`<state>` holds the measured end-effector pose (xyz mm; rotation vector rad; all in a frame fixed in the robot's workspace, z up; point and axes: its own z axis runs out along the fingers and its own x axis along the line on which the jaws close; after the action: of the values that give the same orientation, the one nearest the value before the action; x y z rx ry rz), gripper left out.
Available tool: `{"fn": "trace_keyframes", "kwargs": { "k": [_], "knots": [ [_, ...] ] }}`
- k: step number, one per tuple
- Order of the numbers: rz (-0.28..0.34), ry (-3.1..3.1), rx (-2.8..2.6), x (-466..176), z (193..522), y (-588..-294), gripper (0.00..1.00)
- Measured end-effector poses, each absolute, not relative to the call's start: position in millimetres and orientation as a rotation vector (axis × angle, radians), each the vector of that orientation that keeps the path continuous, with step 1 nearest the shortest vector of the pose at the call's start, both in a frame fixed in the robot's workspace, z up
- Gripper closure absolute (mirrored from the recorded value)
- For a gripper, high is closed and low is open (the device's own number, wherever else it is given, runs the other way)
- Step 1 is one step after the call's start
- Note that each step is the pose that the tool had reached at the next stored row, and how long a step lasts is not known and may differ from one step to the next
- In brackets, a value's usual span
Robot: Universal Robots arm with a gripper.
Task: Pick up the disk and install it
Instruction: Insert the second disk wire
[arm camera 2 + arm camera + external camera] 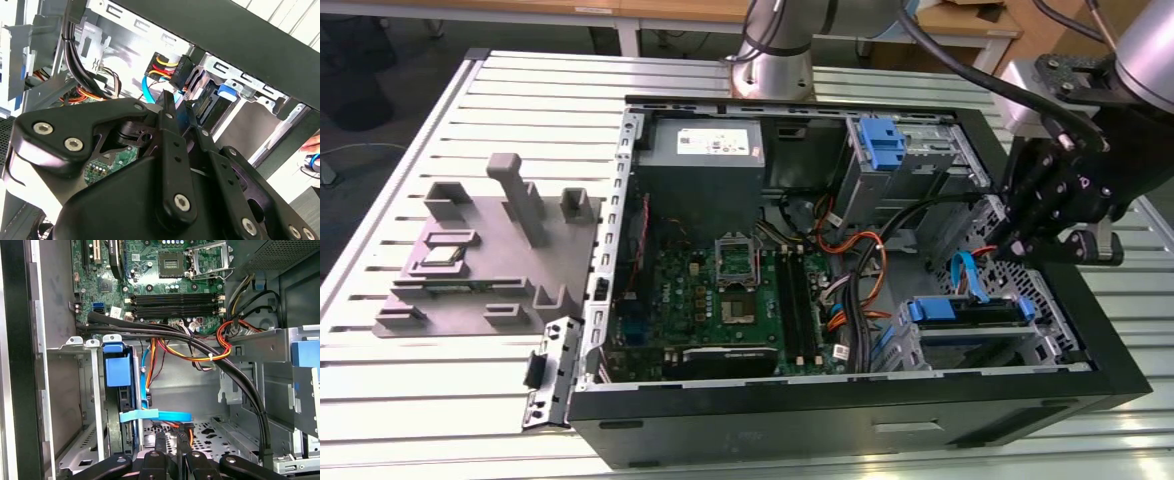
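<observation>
1. Slatted metal surface [400, 380] carries an open computer case [854, 420], lying on its side. The claw [1025, 248] hangs inside the case at the exterior view's right, over the lower drive cage [75, 390].
2. The disk [118, 374] stands on edge in that cage, blue rail outward. Cannot tell whether it is pushed fully home.
3. Claw state: slightly open; it hovers just beside the disk.
4. Risk: a blue data cable [155, 415] lies right under the claw. Any sideways move could hook it and tug its plug.
5. Risk: the black cable bundle [200, 342] and orange wires [200, 357] cross near the cage; a snag could drag them.
6. Risk: pressing off-line could jam the disk against the cage wall.
</observation>
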<state>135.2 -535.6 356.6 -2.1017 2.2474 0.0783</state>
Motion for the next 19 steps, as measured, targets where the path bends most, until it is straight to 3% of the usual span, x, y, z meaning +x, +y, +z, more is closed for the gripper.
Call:
{"fn": "trace_keyframes", "kwargs": {
  "k": [19],
  "knots": [
    [0.086,2.251,-2.105,151,357,-535,0.76]
  ]
}}
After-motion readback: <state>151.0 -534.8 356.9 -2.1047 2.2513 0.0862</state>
